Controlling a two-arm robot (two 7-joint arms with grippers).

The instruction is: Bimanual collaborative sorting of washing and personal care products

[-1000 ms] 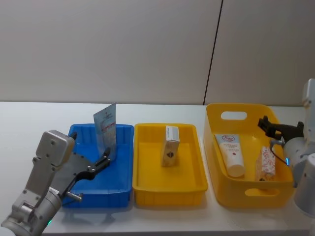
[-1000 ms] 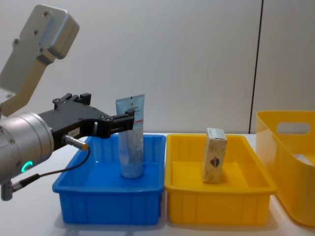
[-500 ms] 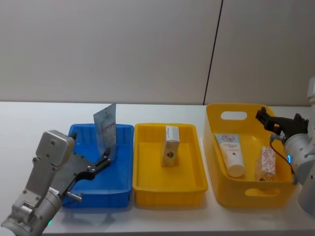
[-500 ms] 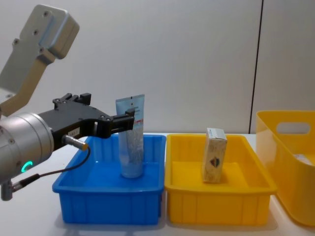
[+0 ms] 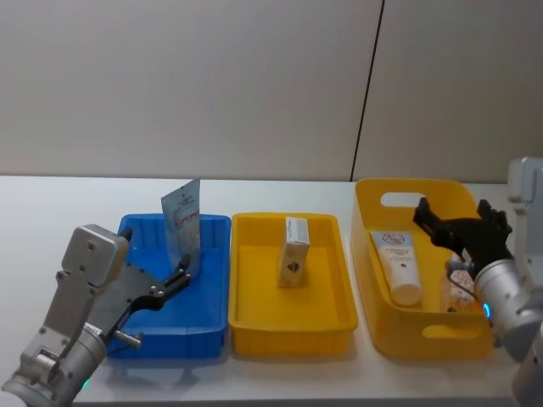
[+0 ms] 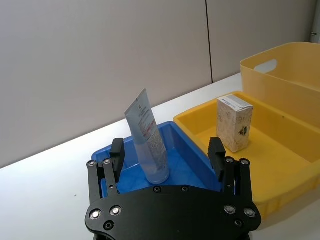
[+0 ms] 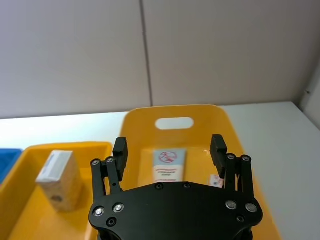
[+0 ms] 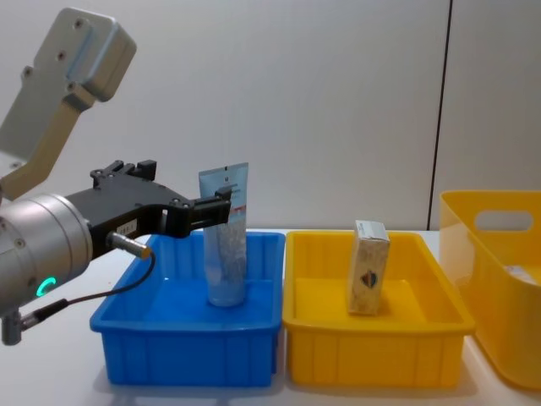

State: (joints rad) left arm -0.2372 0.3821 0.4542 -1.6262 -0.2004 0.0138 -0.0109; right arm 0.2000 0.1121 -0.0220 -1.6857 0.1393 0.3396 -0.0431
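Two open hands, left hand [image 5: 180, 278] by tube [image 5: 182, 225]

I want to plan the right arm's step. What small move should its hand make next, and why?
Probably draw the right hand back and to the left, away from the white tube lying flat in the yellow basket. The hand hangs open above the basket, near the tube, holding nothing. The left hand is open beside the upright tube in the blue tray.
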